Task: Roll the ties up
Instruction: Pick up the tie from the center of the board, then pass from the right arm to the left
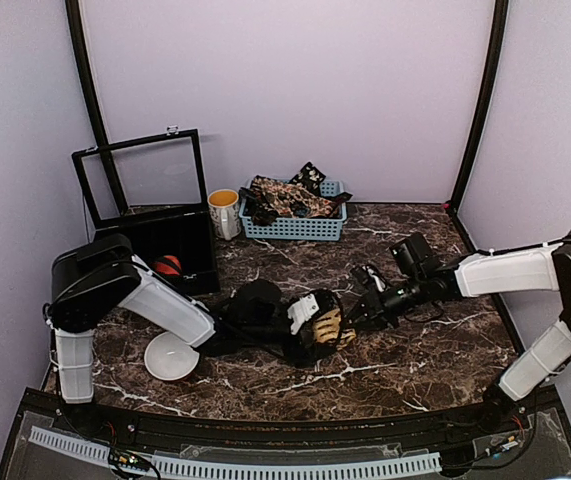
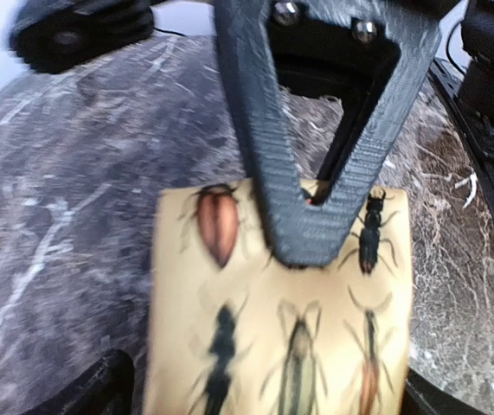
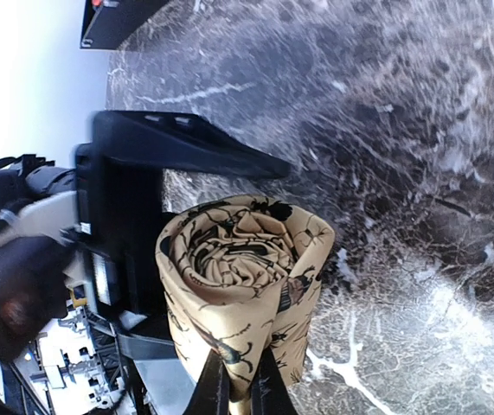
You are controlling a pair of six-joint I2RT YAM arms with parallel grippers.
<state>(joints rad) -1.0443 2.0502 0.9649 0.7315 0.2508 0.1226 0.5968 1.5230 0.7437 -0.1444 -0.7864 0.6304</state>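
right tool [image 3: 240, 382] pinching 1 rolled tie [image 3: 238, 259], 1 bowl [image 1: 170, 357] on table

Tie roll [image 3: 245, 259]: mustard cloth, matt, fine weave, soft folds, printed insects.
Surface [image 1: 415, 350] under roll: dark brown marble look, white veins, polished, glossy.
Left fingers [image 2: 298, 229] over roll: black plastic, matt, finely ribbed; metal screws [image 2: 285, 13] at root.
Basket [image 1: 295, 230] behind roll: pale blue plastic lattice.
Bowl [image 1: 170, 357] left of roll: white, smooth, glossy.
Arm shells [image 1: 505, 270] flanking roll: white smooth plastic.
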